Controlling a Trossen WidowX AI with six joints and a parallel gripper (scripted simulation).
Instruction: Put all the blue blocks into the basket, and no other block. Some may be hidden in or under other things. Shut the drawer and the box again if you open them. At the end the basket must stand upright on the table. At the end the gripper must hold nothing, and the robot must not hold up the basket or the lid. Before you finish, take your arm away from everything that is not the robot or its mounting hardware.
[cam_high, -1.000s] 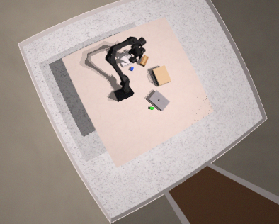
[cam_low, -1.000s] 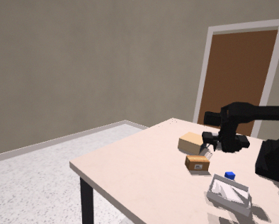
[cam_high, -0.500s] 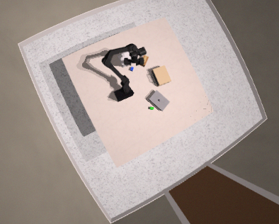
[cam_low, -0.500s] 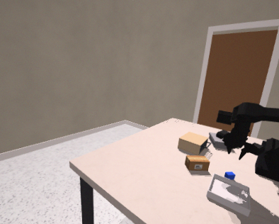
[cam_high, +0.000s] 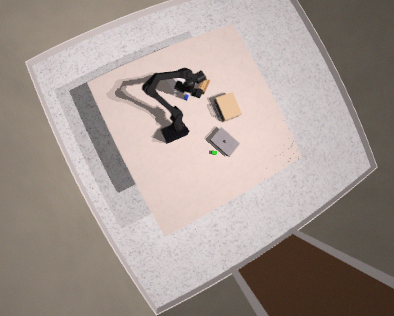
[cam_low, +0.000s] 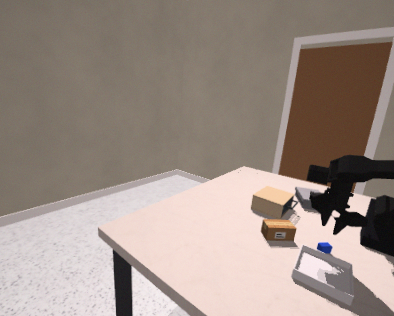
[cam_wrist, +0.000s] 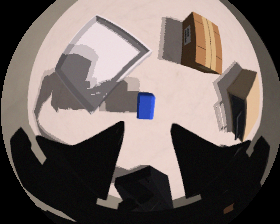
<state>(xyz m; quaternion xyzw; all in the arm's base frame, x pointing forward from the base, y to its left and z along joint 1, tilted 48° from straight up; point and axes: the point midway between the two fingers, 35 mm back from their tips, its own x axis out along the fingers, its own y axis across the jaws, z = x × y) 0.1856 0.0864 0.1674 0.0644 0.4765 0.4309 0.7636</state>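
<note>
A blue block (cam_high: 186, 97) (cam_low: 324, 247) (cam_wrist: 146, 106) lies on the table beside an open grey tray (cam_low: 324, 291) (cam_wrist: 73, 41). My gripper (cam_low: 331, 228) (cam_wrist: 148, 126) is open and empty, above the table, with the block in line with the space between its fingertips in the wrist view. A tan box (cam_high: 228, 106) (cam_low: 272, 195) (cam_wrist: 254, 102) has a dark front with a wire handle. A grey lidded box (cam_high: 230, 145) (cam_low: 304, 197) has a small dark knob on top. The insides of both boxes are hidden. I cannot tell which container is the basket.
A brown box with a light stripe and a label (cam_high: 204, 86) (cam_low: 272, 223) (cam_wrist: 198, 45) stands between the tray and the tan box. A green block (cam_high: 214, 152) lies beside the grey lidded box. The arm covers most of the tray in the top view.
</note>
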